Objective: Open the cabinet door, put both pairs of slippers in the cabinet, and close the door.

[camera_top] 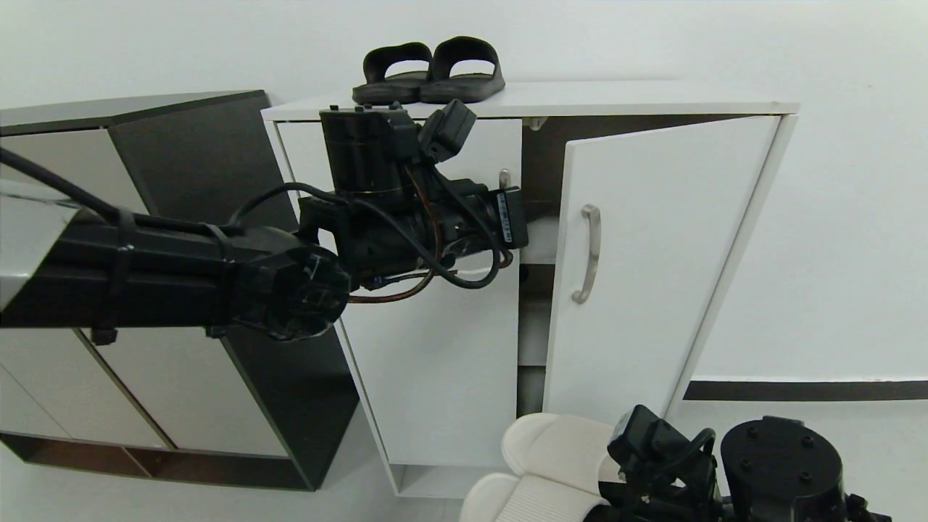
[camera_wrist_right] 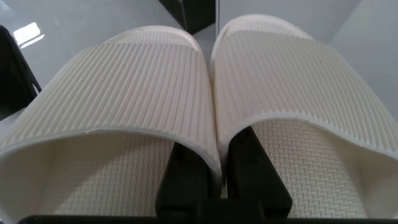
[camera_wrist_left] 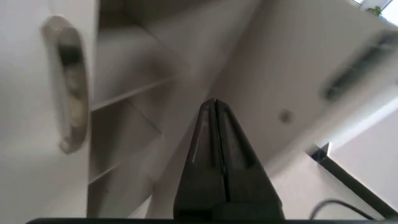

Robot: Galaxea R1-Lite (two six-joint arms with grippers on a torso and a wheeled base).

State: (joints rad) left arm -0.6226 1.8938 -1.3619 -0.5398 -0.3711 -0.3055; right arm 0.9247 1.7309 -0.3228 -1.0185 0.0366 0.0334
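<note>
Holding the white slippers [camera_wrist_right: 149, 87] near and low on the right: right gripper [camera_wrist_right: 219, 177] has one finger inside each slipper, clamped on the two inner strap edges pressed together. They look like light, soft foam with ribbed tops, so grippy rather than slippery; the toes may sag. Farther in, left gripper [camera_wrist_left: 216, 130] sits with fingers together at the gap beside the part-open right cabinet door [camera_top: 652, 254], shelves [camera_wrist_left: 124, 93] inside. Farthest, black slippers [camera_top: 428, 72] lie side by side on the cabinet top [camera_top: 616, 94]; the same strap pinch should suit them.
</note>
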